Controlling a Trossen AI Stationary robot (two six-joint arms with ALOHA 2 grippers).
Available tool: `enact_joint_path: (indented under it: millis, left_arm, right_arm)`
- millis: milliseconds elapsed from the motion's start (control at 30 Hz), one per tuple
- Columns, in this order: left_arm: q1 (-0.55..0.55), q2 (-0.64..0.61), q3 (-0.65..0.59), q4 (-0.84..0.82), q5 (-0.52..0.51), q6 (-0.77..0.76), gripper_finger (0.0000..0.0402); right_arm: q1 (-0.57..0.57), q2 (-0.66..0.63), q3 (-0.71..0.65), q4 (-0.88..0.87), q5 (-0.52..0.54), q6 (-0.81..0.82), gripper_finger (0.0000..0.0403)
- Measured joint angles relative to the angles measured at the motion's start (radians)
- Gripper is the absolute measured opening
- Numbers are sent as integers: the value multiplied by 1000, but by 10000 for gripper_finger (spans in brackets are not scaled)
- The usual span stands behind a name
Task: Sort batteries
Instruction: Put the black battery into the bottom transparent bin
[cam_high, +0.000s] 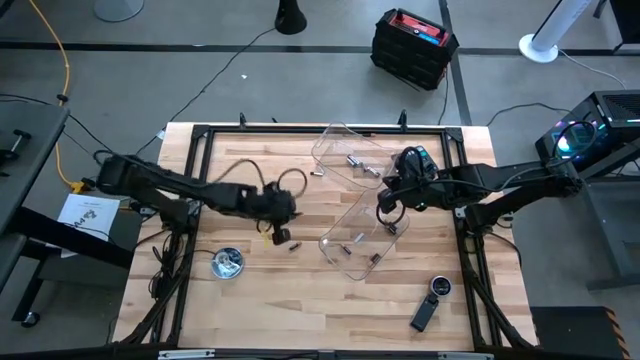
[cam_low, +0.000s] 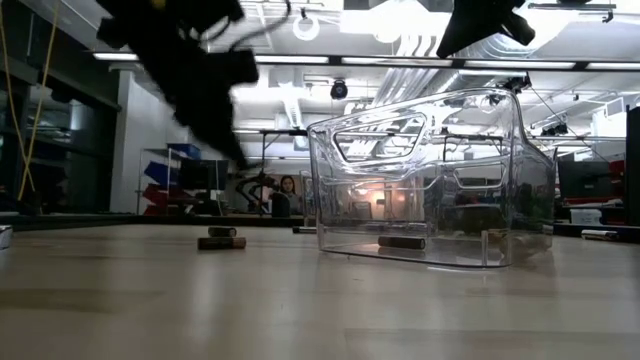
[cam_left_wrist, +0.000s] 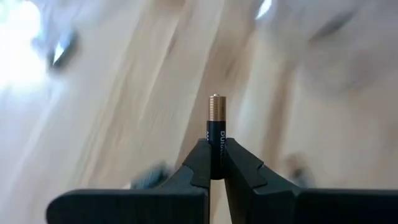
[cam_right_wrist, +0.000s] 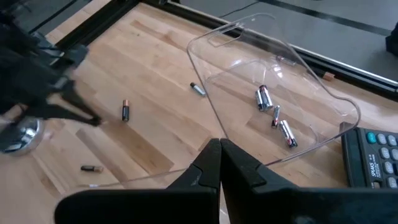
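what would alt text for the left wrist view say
The left gripper is shut on a dark battery with a copper-coloured end, held upright between its two dark fingers. Behind it the light wooden table is blurred.

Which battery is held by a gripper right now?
The dark, copper-tipped battery pinched upright between the left gripper's fingers. The other batteries lie loose on the table or in the clear trays.

The battery (cam_left_wrist: 215, 127) held in the left jaws shows white letters "DURAC"; the rest is hidden.
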Motion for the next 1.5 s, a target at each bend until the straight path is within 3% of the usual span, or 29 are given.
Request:
enact_joint_path:
  millis: [200,333,433,600,800,900,1167,1400,1500]
  left_arm:
    - [-8,-39,63,331,221,86,8]
    - [-22,59,130,377,254,96,18]
    - [-37,136,207,384,279,120,52]
    - [-53,201,343,276,330,141,130]
    - [-35,142,441,-86,328,188,189]
    - [-39,94,373,-162,324,150,194]
    - [-118,61,51,55,183,-65,195]
    - [-152,166,9,90,69,-170,190]
    - [-152,224,9,112,69,-202,188]
  right_arm:
    - [-11,0,0,-3,16,33,0]
    - [-13,0,0,0,19,35,0]
    - [-13,0,0,3,29,40,0]
    - [-13,1,0,2,47,61,0]
    - [-13,1,0,-5,47,58,0]
    - [-13,1,0,-10,47,55,0]
    - [-13,1,0,-43,49,58,0]
    - [-13,1,0,-50,49,54,0]
    - [-13,1,0,-50,54,53,0]
